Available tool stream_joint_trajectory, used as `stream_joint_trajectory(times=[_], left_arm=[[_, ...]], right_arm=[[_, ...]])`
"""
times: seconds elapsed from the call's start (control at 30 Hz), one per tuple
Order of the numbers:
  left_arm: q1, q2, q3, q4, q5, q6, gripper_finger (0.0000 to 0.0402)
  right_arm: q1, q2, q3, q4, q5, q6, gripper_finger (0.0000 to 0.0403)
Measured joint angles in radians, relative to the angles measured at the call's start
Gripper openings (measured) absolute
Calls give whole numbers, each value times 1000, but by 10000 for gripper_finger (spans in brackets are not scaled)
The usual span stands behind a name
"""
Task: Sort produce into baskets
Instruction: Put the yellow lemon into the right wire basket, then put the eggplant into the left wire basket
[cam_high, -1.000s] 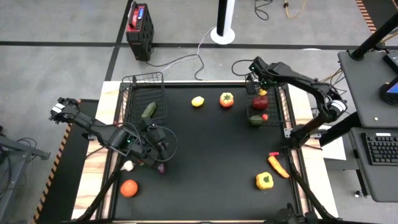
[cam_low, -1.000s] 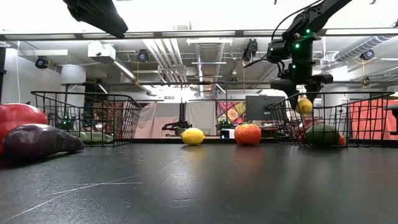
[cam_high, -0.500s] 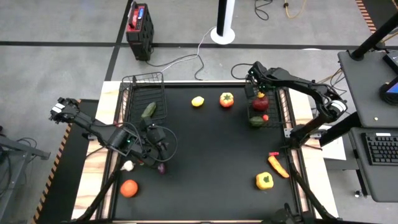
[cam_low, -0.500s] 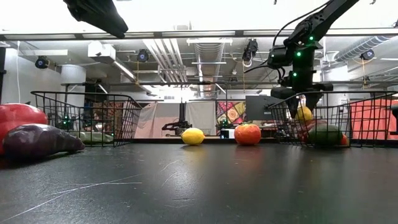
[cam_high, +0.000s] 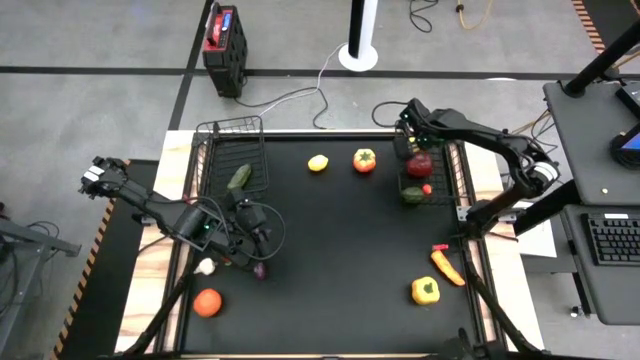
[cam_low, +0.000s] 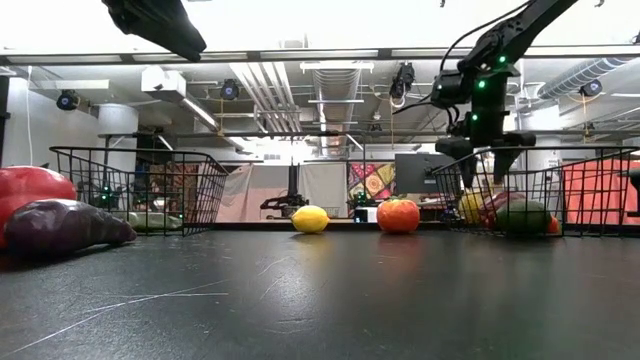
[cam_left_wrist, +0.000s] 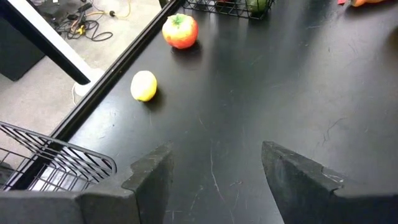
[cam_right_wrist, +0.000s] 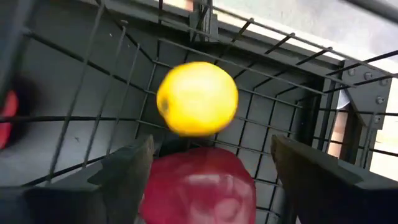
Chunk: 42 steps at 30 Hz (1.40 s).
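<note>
Right gripper sits over the far end of the right basket, at the tabletop's far right corner. Fingers are apart with nothing between them; a yellow lemon is free just ahead of them, above the red pepper already in the basket. Low view shows the lemon down inside the mesh.

Judgement: this is the release step and the drop looks done. To finish well:
- lift straight up so the fingers clear the basket rim; no sideways drag against the wire wall
- hold the fingers wide until above the rim, so nothing gets re-pinched
- confirm the lemon settles and doesn't roll off the pepper

Left gripper waits near the tabletop's left edge, fingers partly apart over bare black mat, holding nothing. The purple eggplant and white garlic lie right by it, with the red tomato toward the near left corner.

Left basket at the far left corner holds a green cucumber. Loose at the far edge: a second lemon and an orange tomato. Near the right edge: a carrot and a yellow pepper.

Next pick for the right arm is probably the orange tomato, since it's nearest.
</note>
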Motion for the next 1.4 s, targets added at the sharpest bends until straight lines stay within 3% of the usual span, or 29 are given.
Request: stream_joint_trajectory(times=[0.23, 0.4, 0.67, 0.8, 0.93, 1.13, 1.4], left_arm=[[0, 0, -1, 0, 11, -29, 223], [0, 0, -1, 2, 70, -78, 223], [-1, 4, -1, -2, 473, -324, 223], [0, 36, -1, -2, 505, -497, 223], [-1, 93, 3, -21, 604, -618, 223], [1, 187, 50, -145, 629, -754, 223], [18, 338, 100, -266, 633, -846, 223]], right_arm=[[25, -125, 0, -1, -24, 11, 324], [115, -244, 0, 0, -85, 24, 325], [398, -370, 0, 15, -95, 86, 325], [526, -377, 0, 50, -77, 97, 325], [617, -359, 0, 74, -30, 88, 325], [694, -330, 0, 118, -15, 45, 325], [714, -303, 0, 130, -14, -33, 325]])
